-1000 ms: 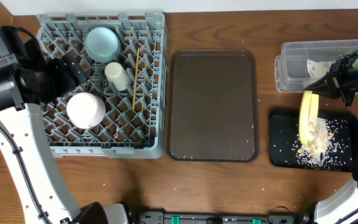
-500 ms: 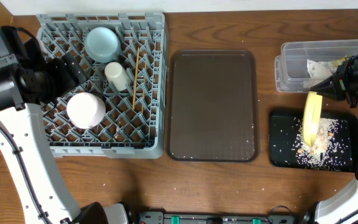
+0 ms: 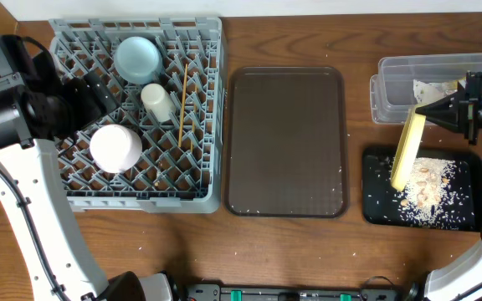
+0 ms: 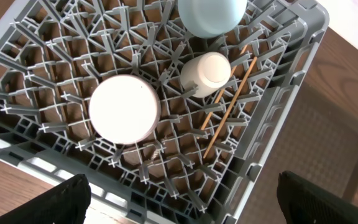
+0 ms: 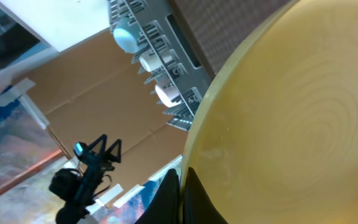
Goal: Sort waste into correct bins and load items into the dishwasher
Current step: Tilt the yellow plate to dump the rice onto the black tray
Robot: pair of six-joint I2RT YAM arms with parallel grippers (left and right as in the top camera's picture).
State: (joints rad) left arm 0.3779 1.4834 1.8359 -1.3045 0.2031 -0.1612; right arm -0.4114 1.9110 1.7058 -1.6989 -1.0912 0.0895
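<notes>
Wooden desk (image 3: 308, 251) carries everything. The grey dish rack (image 3: 141, 203), the largest piece, fills its left side. The left arm crosses the rack's left edge in the overhead view and hides some pegs there. The left hand (image 4: 182, 202) hangs above the rack with its dark fingers (image 4: 48, 202) spread wide at the two lower corners of its own camera view, holding nothing.

Just right of the rack lies the dark brown serving tray (image 3: 285, 142), between the rack and the two bins. The clear tub (image 3: 392, 88) sits at the far right corner of the desk, and the black tray (image 3: 373, 213) is just in front of it.

The yellow plate (image 3: 406, 150) is held tilted steeply on edge over the black tray's left part. Its upper rim is near the tub's front wall, and its body hides a strip of the tray from above. The right hand (image 3: 432, 110) pinches that upper rim; in the right wrist view the plate fills much of the right half of the frame.

Inside the rack, the white bowl (image 3: 115, 147) sits toward the left, the light blue bowl (image 3: 137, 58) near the far edge, and the white cup (image 3: 157, 100) between them. The chopsticks (image 3: 182, 104) lie among the pegs just right of the cup.

The crumpled wrapper (image 3: 429, 90) rests inside the clear tub. Rice scraps (image 3: 429, 201) are strewn over the black tray, mostly to the right of the plate, with a few grains on the desk around it.
</notes>
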